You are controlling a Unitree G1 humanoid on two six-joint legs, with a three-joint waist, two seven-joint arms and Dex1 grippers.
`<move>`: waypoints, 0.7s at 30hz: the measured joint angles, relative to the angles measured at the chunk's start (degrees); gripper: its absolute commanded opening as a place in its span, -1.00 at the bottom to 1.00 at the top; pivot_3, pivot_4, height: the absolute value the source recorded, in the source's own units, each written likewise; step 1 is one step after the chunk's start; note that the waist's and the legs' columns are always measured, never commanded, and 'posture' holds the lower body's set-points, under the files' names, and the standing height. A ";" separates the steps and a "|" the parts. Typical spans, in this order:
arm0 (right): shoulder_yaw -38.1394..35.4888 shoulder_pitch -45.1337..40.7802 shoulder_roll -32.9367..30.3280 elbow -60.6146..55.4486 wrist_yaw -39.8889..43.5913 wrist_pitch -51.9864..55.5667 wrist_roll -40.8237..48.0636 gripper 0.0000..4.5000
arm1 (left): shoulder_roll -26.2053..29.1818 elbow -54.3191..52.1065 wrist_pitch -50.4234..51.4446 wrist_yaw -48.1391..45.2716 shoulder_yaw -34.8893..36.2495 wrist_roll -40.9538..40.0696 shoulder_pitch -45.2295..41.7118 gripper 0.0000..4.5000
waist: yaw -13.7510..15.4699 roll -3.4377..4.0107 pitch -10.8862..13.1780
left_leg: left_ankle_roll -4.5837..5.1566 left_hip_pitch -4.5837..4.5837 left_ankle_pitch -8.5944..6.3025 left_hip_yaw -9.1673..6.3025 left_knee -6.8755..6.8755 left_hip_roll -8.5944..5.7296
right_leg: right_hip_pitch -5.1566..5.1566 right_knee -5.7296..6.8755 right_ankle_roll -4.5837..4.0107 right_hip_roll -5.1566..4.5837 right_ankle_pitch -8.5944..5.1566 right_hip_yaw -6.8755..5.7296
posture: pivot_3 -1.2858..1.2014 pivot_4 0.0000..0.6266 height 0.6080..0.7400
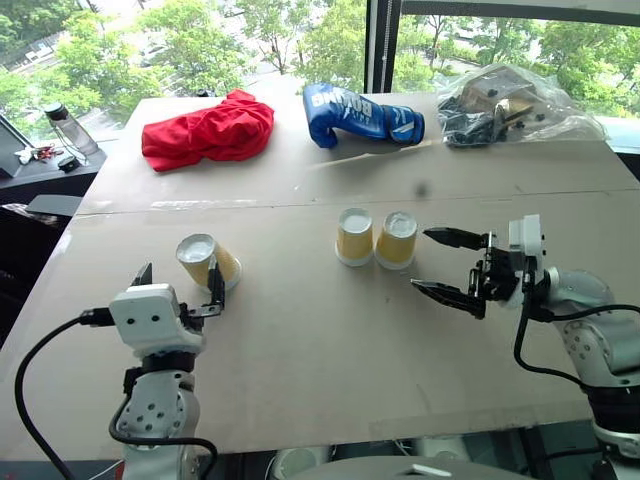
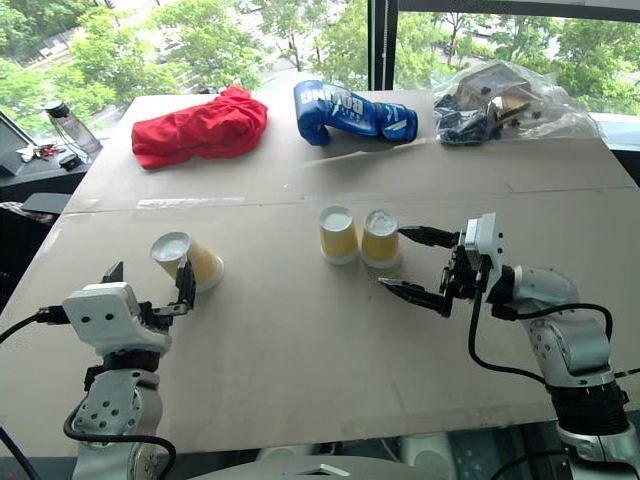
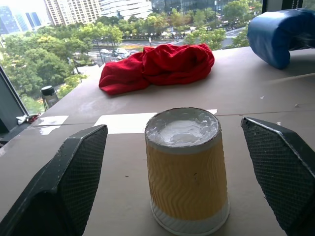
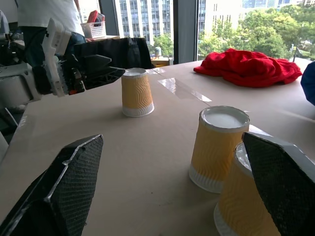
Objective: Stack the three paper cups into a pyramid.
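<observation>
You had both grippers agape, empty: left gripper [image 1: 178, 293] bracketing lone cup [image 1: 208, 262]; right gripper [image 1: 447, 265] beside cup pair [image 1: 376, 238].

High-rise office: window [image 1: 330, 40] over treetops

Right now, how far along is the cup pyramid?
Done: two paper cups stand upside down, side by side, as the base row. In hand: nothing is gripped. The left gripper is open with the third cup standing between its fingers, untouched; the right gripper is open beside the base pair. Left: grasp the third cup, carry it over and set it on top of the pair.
</observation>
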 measured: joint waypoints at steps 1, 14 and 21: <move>-0.26 1.03 -0.29 -0.03 0.54 -0.43 0.34 0.98 | 0.24 1.16 0.05 -0.35 0.52 -0.81 -0.42 1.00 | 0.00 0.00 0.00 | 0.00 0.01 0.00 0.01 0.00 0.00 | 0.00 0.00 0.00 -0.02 0.00 0.00 | 0.03 -0.52 0.96; -0.56 4.15 1.02 -5.22 -1.36 -1.51 3.28 0.98 | 4.04 9.58 1.28 -2.42 0.89 -2.37 -8.49 1.00 | 0.02 -0.14 -0.05 | -0.01 0.01 0.00 -0.06 0.04 0.01 | 0.05 0.02 -0.02 -0.05 0.02 -0.01 | 0.03 -0.52 0.96; -0.50 4.47 1.94 -6.37 -4.16 -0.78 4.41 1.00 | 6.17 11.66 3.33 -3.38 0.55 -2.85 -13.78 0.24 | -0.09 -0.16 -0.06 | -0.02 0.04 0.01 -0.07 0.04 0.01 | 0.07 0.03 -0.03 -0.10 0.03 0.02 | 0.03 -0.52 0.96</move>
